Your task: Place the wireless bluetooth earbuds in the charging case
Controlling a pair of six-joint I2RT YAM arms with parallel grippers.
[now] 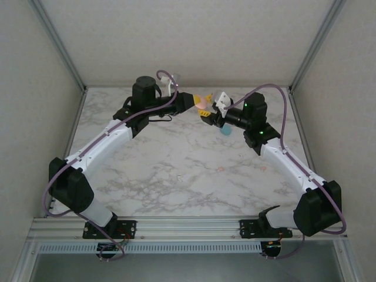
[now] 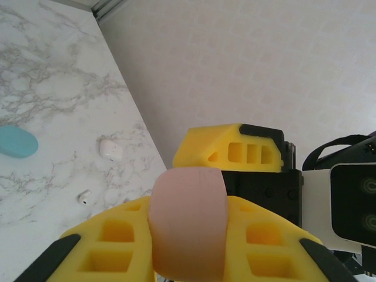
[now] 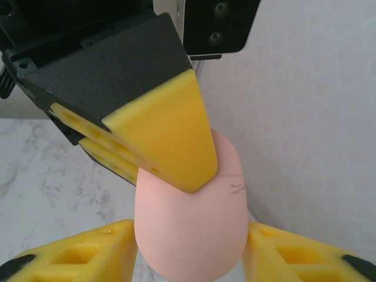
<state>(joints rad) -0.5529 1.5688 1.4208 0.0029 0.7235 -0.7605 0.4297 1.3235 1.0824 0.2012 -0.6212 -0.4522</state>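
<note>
Marble tabletop [image 1: 176, 170], white walls [image 1: 176, 41]; arms reach inward, left gripper [image 1: 201, 103] pinching pink charging case [image 2: 188, 223], right gripper [image 3: 188, 258] flanking it, grip unclear.

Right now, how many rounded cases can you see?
2. The pink case is held up off the table, pinched in the left jaws. The teal case lies flat on the table. Others might be hidden.

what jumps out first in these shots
The pink case at the far middle of the table, where both arms meet: the left tool clamps it and the right tool straddles it. A teal case lies on the marble just below the right wrist.
</note>
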